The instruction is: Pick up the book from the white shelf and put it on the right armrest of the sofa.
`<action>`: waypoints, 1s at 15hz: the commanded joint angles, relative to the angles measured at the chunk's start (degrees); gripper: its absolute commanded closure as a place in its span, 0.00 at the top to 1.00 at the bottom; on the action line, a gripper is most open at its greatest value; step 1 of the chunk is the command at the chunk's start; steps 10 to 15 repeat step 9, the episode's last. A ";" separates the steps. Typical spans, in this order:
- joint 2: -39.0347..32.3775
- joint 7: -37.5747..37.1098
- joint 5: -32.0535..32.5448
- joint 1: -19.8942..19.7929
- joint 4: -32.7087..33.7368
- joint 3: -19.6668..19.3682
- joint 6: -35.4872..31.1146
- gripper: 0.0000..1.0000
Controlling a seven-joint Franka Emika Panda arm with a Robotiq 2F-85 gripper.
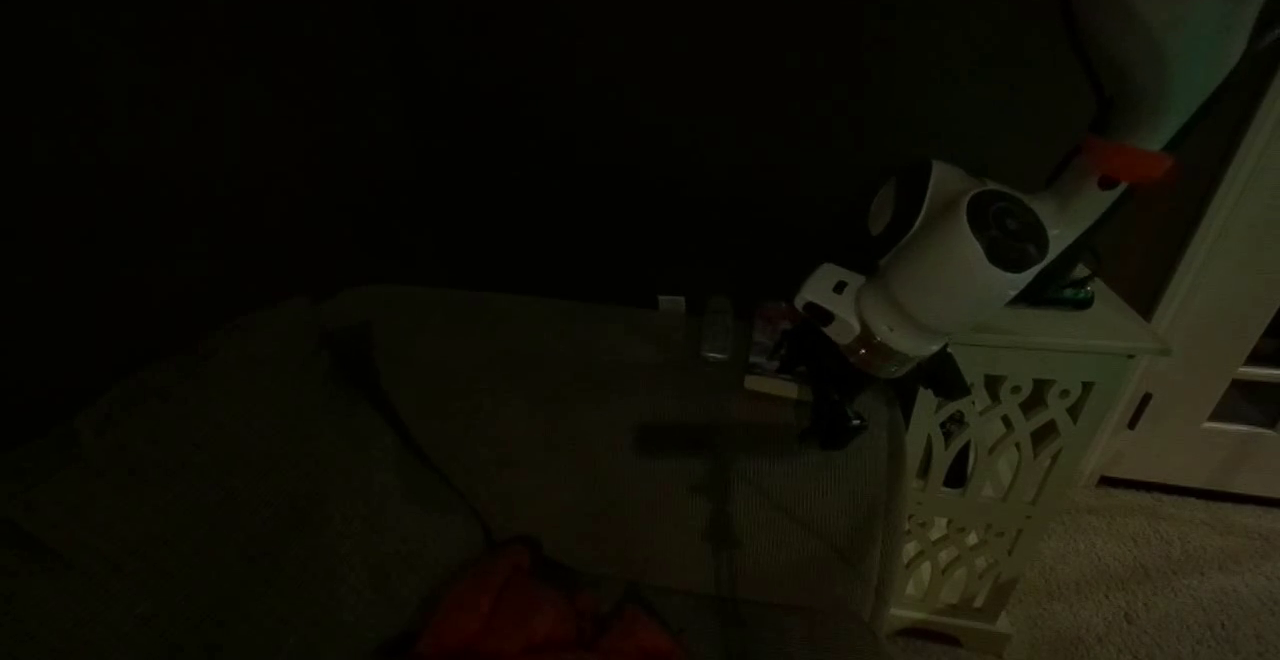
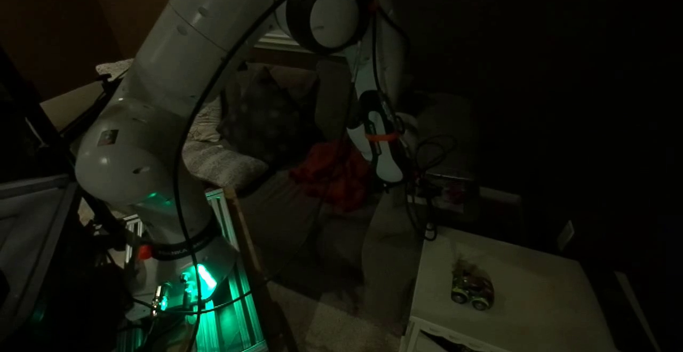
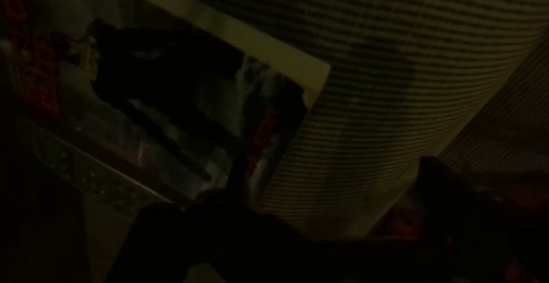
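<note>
End effector [image 3: 332, 167] is hanging, jaws spread, by the book [image 3: 163, 90], which is lying flat on the sofa armrest [image 3: 364, 103] nr. the white shelf [image 2: 539, 298], w/ a clear container [image 1: 717, 335] sitting alongside.

The arm [image 2: 179, 58] is white, its cable [image 2: 177, 173] black, fingers [image 3: 446, 193] seemingly black.

We take this for a home, a dimly lit sitting room. On the far side, in an exterior view, we see a sofa [image 2: 277, 200] bearing a dark cushion [image 2: 267, 114] and a pale cushion [image 2: 224, 164], with a crumpled red cloth [image 2: 336, 176] on its seat. Near, on the right, stands a white shelf [image 2: 539, 309] with an openwork side, a toy car [image 2: 472, 290] on top and carpet [image 1: 1150, 555] beside it.
</note>
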State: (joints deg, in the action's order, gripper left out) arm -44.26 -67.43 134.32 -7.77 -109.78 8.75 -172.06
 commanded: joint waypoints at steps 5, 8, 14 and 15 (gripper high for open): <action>11.58 -8.40 -0.64 -5.10 -4.15 6.66 -6.60 1.00; 9.74 -7.87 0.66 -5.69 -1.07 7.98 -8.61 1.00; 10.99 -8.27 1.08 -6.74 -1.13 9.26 -9.27 1.00; 10.99 -8.27 1.08 -6.74 -1.13 9.26 -9.27 1.00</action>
